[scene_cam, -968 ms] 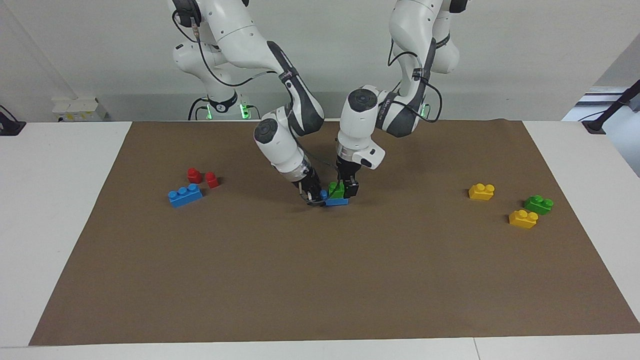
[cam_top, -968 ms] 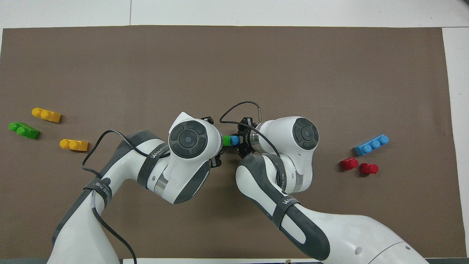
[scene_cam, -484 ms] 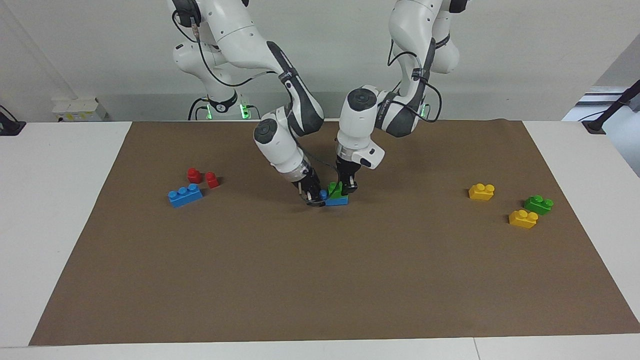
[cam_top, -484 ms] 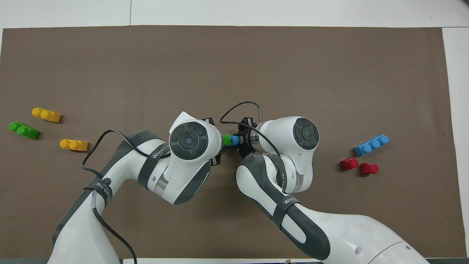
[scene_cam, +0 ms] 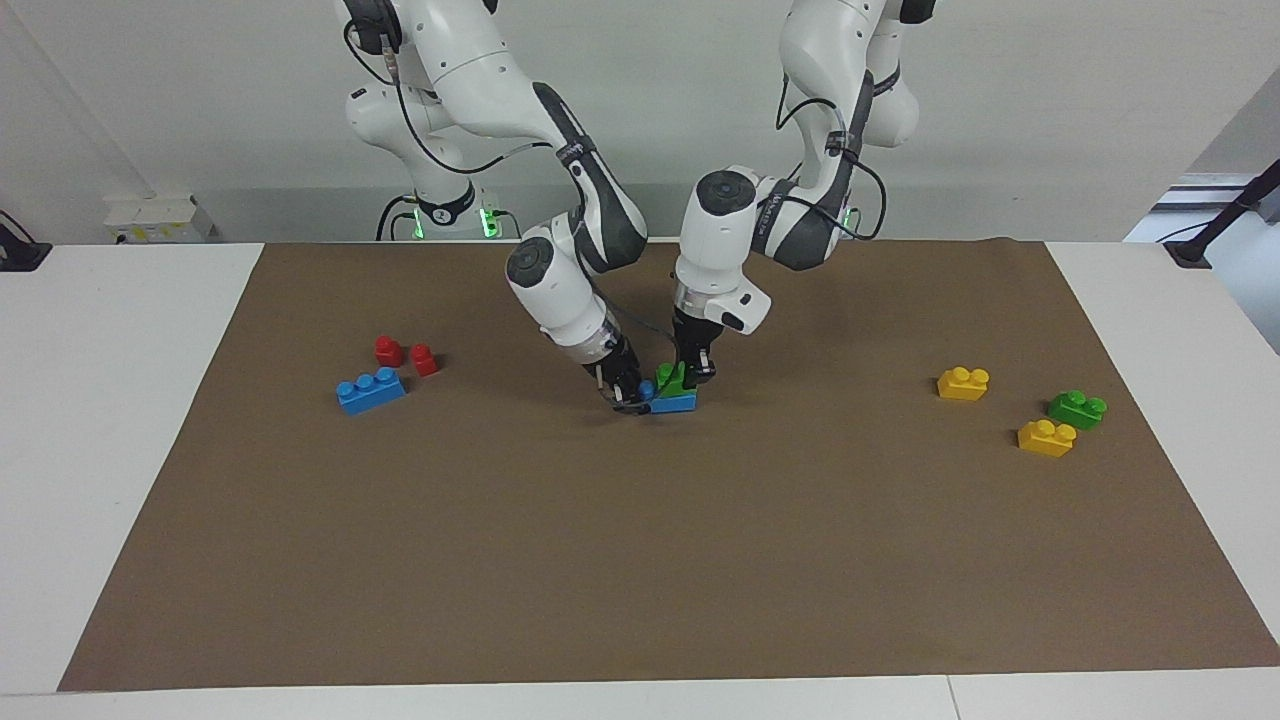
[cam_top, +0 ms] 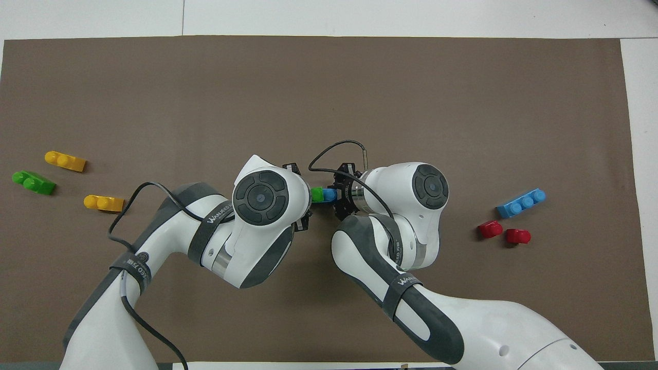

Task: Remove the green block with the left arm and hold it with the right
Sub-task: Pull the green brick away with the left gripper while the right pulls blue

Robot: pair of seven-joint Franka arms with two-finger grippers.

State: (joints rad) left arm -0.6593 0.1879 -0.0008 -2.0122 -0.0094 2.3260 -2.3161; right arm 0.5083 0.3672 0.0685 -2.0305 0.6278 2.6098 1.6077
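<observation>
Desk (scene_cam: pixel 120 450), white, carrying one brown mat (scene_cam: pixel 640 560). Two arms, both reaching down to the middle of the mat. Change since a second ago: the left gripper (scene_cam: pixel 694 374), then spread around the green block (scene_cam: pixel 671 380), has since drawn its fingers in and now pinches that block; the left wrist has stayed at the same height; the right gripper (scene_cam: pixel 629 396) is unchanged, its fingers clamped on the end of the blue brick (scene_cam: pixel 676 402) underneath. Green block: small, bright green, studs on top, seated on the blue brick at the mat's centre, between the two grippers, not yet lifted off. Count, largest first: blue three-stud bricks, two, the second (scene_cam: pixel 370 390) lying toward the right arm's end of the desk; green two-stud blocks, two, the spare (scene_cam: pixel 1077 408) toward the left arm's end; yellow two-stud bricks, two (scene_cam: pixel 963 383) (scene_cam: pixel 1046 437), beside the spare green; red single pieces, two (scene_cam: pixel 389 350) (scene_cam: pixel 424 359), just beside the second blue brick.
</observation>
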